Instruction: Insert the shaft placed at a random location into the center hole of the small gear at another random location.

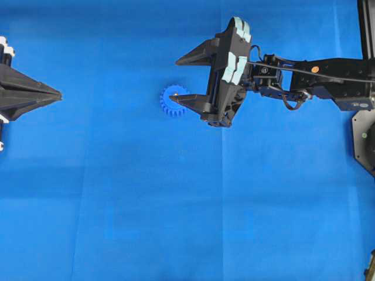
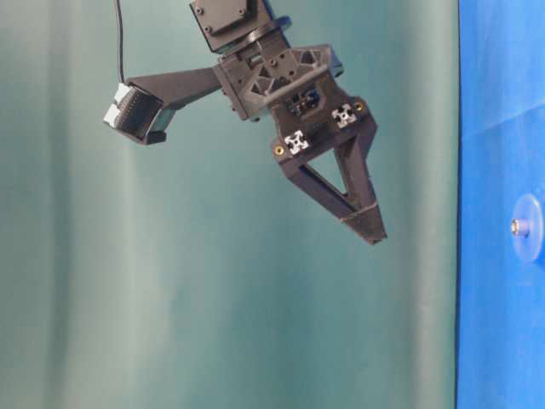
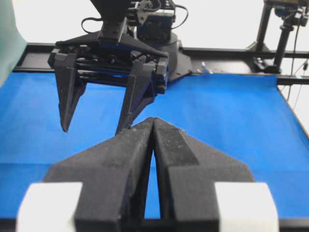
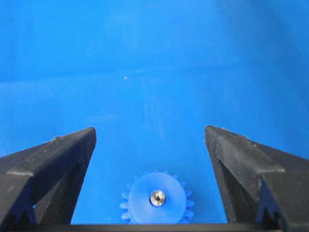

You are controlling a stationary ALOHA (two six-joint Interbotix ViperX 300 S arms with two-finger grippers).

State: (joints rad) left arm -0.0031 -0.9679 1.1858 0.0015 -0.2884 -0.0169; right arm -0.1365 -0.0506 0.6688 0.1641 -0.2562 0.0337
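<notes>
The small blue gear (image 1: 169, 105) lies flat on the blue mat, also in the right wrist view (image 4: 140, 199) and the table-level view (image 2: 531, 228). The silvery shaft (image 4: 157, 197) stands in its hub, filling the center hole, which is hidden; its end also shows from the side (image 2: 515, 227). My right gripper (image 1: 174, 80) is open and empty above the gear, apart from it, one finger (image 1: 190, 100) overlapping the gear's edge from overhead. Both fingers flank the gear in its wrist view (image 4: 150, 133). My left gripper (image 1: 58, 93) is shut and empty at the far left (image 3: 153, 121).
The blue mat (image 1: 176, 205) covers the table. The right arm (image 1: 328, 76) reaches in from the right edge, and its base plate (image 1: 364, 137) sits there. A black frame rail (image 3: 231, 52) runs along the far side.
</notes>
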